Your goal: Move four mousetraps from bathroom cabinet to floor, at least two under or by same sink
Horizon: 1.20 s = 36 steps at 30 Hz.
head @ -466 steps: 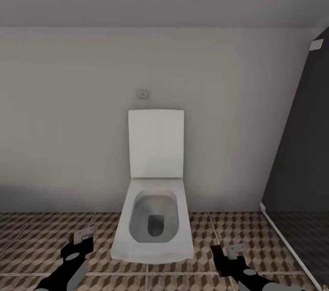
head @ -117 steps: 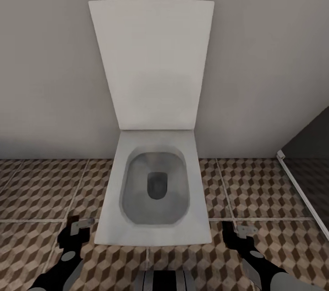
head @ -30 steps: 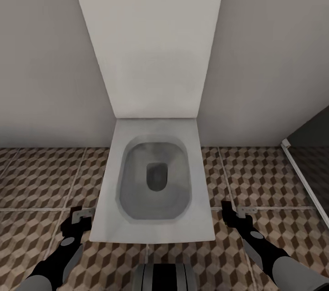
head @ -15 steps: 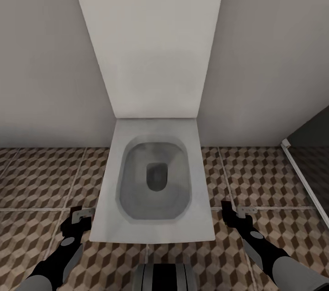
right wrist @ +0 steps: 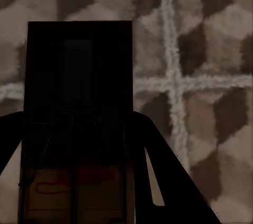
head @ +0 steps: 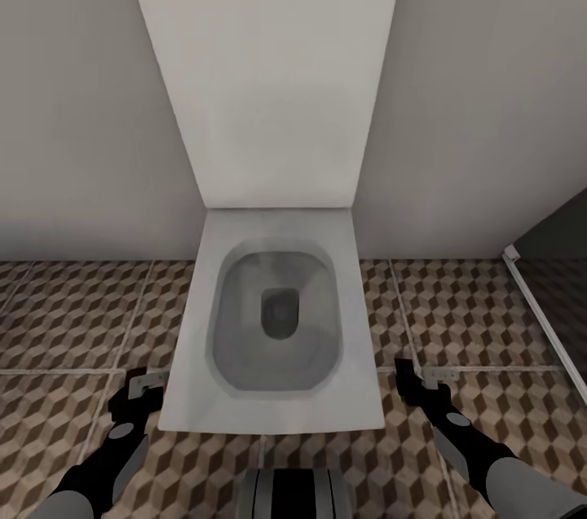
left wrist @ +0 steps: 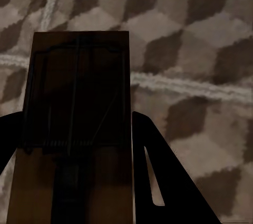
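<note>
While the robot faces a white toilet (head: 277, 332) set against the far wall, each arm carries one mousetrap. The left gripper (head: 139, 391) is closed on the left mousetrap (left wrist: 74, 129), and the right gripper (head: 424, 383) is closed on the right mousetrap (right wrist: 76, 124). Both hang low over the bathroom floor (head: 73, 323), one on each side of the toilet bowl.

I think the step in hand is lowering the traps to the floor here. This spot is by the toilet, so the next move likely calls for bending down further, then lowering the traps flat onto the tiles there.

Each trap is a small flat brown wooden board with thin dark wire parts on top. The right one has a bit of red marking at its near end. The floor tiles show brown and beige cubes with pale lines between them.
</note>
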{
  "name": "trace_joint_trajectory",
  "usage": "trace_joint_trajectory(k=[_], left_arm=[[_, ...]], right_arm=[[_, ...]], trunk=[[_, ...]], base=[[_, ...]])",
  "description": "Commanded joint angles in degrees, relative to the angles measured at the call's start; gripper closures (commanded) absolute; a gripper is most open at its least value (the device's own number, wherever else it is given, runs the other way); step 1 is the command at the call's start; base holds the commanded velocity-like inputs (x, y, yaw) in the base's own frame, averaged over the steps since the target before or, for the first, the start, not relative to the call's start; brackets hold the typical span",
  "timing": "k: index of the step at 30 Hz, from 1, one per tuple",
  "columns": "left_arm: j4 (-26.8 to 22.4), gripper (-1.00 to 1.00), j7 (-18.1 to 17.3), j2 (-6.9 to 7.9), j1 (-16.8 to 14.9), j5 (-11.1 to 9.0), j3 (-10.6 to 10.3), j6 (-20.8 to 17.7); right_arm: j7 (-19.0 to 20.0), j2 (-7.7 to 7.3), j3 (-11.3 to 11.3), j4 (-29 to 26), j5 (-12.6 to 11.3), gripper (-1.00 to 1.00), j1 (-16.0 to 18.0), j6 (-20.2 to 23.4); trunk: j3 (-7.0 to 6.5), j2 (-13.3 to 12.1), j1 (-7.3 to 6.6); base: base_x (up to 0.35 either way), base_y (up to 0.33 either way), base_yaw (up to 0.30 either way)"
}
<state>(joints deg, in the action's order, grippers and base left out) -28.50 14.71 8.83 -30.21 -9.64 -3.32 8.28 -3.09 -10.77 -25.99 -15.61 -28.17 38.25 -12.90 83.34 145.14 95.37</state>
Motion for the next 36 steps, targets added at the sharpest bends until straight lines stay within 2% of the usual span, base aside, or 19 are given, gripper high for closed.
trace_joint_trajectory(k=[1, 9, 36], left_arm=[[0.0, 1.00, 0.4, 0.05, 0.0, -0.4, -0.4, 0.2], [0.0, 1.00, 0.4, 0.11, 0.0, -0.4, -0.4, 0.2], [-0.3, 1.00, 0.1, -0.20, 0.0, -0.5, -0.4, 0.3]], right_arm=[[-0.3, -0.04, -0.5, 0.0, -0.5, 1.00, 0.0, -0.1], [-0.3, -0.04, -0.5, 0.0, -0.5, 1.00, 0.1, -0.1], [-0.3, -0.10, -0.5, -0.1, -0.5, 1.00, 0.1, -0.3]], trunk=[[0.26, 0.0, 0.01], [2.03, 0.1, 0.22], [2.03, 0.1, 0.22]], base=[[0.000, 0.000, 0.000], [0.000, 0.000, 0.000], [0.000, 0.000, 0.000]])
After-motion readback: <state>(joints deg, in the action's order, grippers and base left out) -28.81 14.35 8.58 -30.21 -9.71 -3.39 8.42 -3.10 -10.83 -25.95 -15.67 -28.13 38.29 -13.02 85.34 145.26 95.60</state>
